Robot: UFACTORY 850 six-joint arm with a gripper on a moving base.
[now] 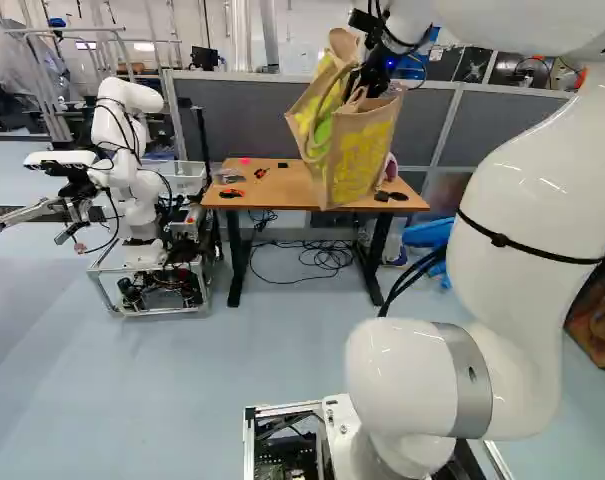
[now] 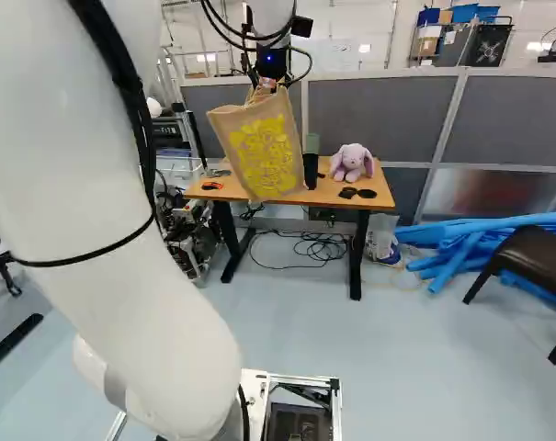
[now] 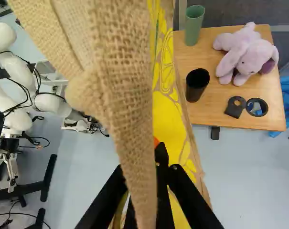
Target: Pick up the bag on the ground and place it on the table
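Holding the bag up at the table

Hanging in the air from our gripper (image 2: 266, 83) is the tan and yellow bag (image 2: 264, 152). We have the fingers closed on its upper cloth, which hides how wide they stand. In the base views, the bag's bottom overlaps the near edge of the wooden table (image 3: 216, 112); we cannot tell whether it is over the top. To the right of the bag, on the table, are a black cup (image 3: 197, 85), a green cup (image 3: 195, 24) farther back and a lilac plush rabbit (image 3: 247, 55). Another robot (image 1: 132, 190) stands at the left.
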